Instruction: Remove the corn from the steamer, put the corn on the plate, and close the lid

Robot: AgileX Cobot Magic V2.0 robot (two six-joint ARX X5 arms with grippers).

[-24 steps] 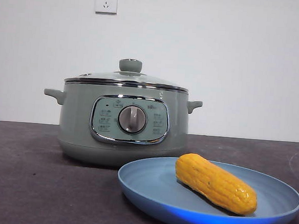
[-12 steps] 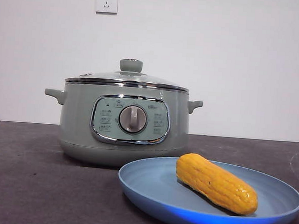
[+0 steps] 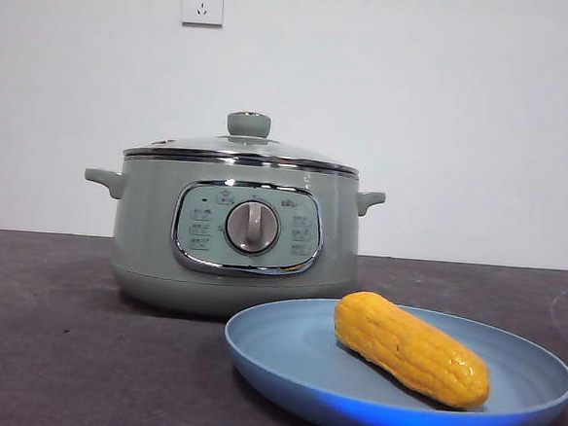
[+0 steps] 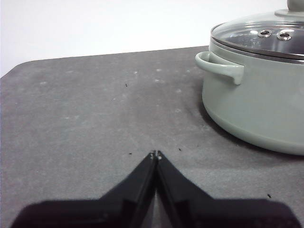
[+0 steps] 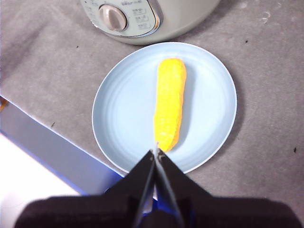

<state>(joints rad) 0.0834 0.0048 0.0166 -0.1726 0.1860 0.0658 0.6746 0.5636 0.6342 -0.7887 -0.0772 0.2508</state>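
Observation:
The sage-green steamer (image 3: 236, 234) stands on the dark table with its glass lid (image 3: 242, 147) seated on it. In front of it to the right, the yellow corn (image 3: 410, 348) lies on the blue plate (image 3: 283, 359). In the right wrist view the corn (image 5: 170, 103) rests across the plate (image 5: 118, 109), and my right gripper (image 5: 156, 152) hovers above the plate's near rim, shut and empty. My left gripper (image 4: 155, 154) is shut and empty above bare table, off to the side of the steamer (image 4: 256, 99) and its lid (image 4: 266, 38).
A grey mat (image 3: 51, 333) covers the table. Its edge with a blue strip (image 5: 52, 147) shows in the right wrist view. A white wall with a socket (image 3: 202, 3) stands behind the steamer.

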